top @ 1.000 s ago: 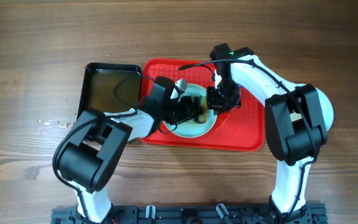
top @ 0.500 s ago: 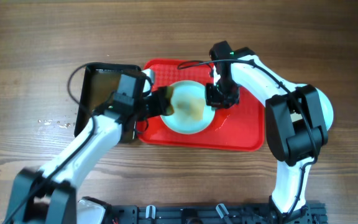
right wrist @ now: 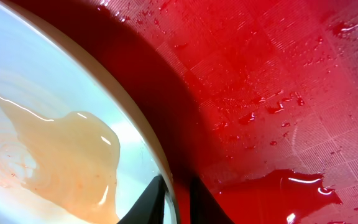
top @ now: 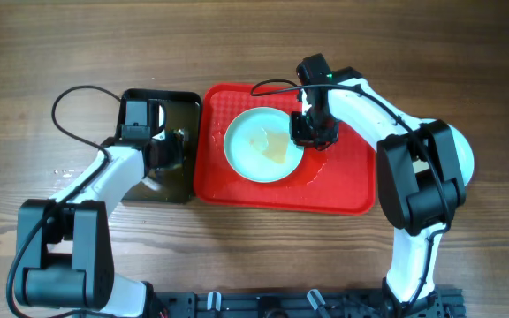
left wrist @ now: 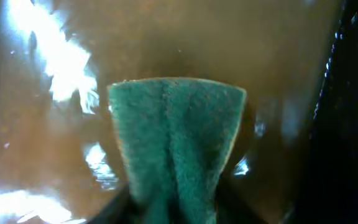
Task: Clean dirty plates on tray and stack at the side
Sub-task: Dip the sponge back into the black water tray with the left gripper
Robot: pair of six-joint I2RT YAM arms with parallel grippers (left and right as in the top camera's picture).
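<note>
The plate [top: 259, 146] sits wet and smeary on the red tray [top: 343, 190], its right edge between the right claw's parted fingers, while the left claw [top: 168, 152] holds the green sponge [left wrist: 176, 137] over the black tray [top: 135, 102], and nothing is stacked yet.

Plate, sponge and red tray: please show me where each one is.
plate [top: 253, 150]: overhead view, on its pale left half.
sponge [left wrist: 176, 134]: left wrist view, middle of its green face.
red tray [top: 343, 181]: overhead view, bare floor right of the plate.
</note>
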